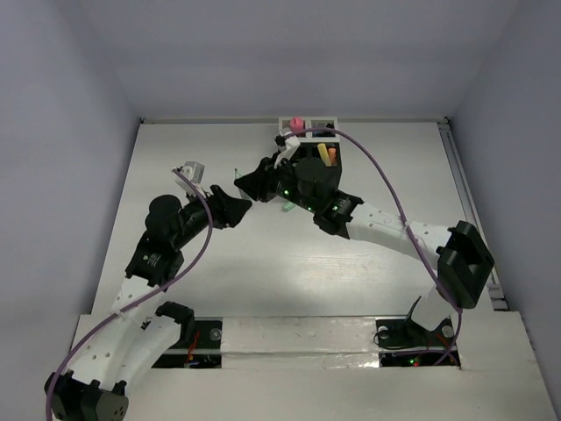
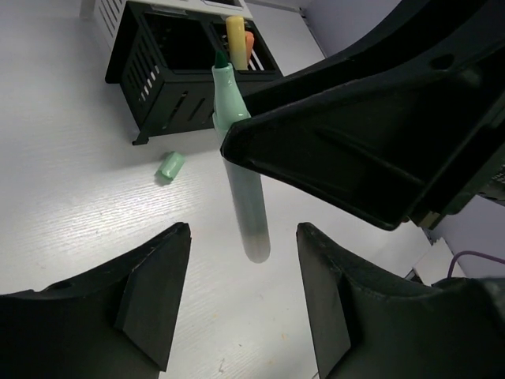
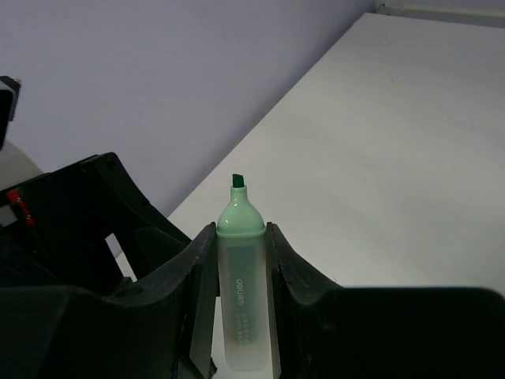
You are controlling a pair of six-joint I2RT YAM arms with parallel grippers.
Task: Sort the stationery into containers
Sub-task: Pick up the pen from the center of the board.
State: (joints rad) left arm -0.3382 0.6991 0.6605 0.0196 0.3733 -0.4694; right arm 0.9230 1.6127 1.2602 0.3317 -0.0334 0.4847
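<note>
Pale green plastic, frosted along the barrel: the highlighter [image 3: 241, 308] is standing clamped between the two fingers of the right gripper [image 3: 240, 237], at lower centre of the right wrist view; the jaws are closed to the width of the barrel and pressing it on both sides; the dark green tip is pointing up past the fingertips, uncapped. The left gripper [image 2: 243, 237] is half open, closing and holding nothing; its fingers [image 2: 150, 292] are showing at the lower left and lower right of the left wrist view, with the blunt end of the highlighter hanging in the gap between them and touching neither; how far ahead of them it lies cannot be told. The right gripper is filling the upper right of that view. A green cap [image 2: 170, 166] is lying on the white table [image 2: 71, 221] at centre left, just beside the black mesh organizer [image 2: 150, 83] at upper left; a yellow marker [image 2: 235, 35] and an orange marker [image 2: 250, 49] are standing together in one black compartment. In the top view both grippers are sitting close together at upper centre, near the organizer; a pink tube [image 1: 296, 123] is standing at its far edge.
</note>
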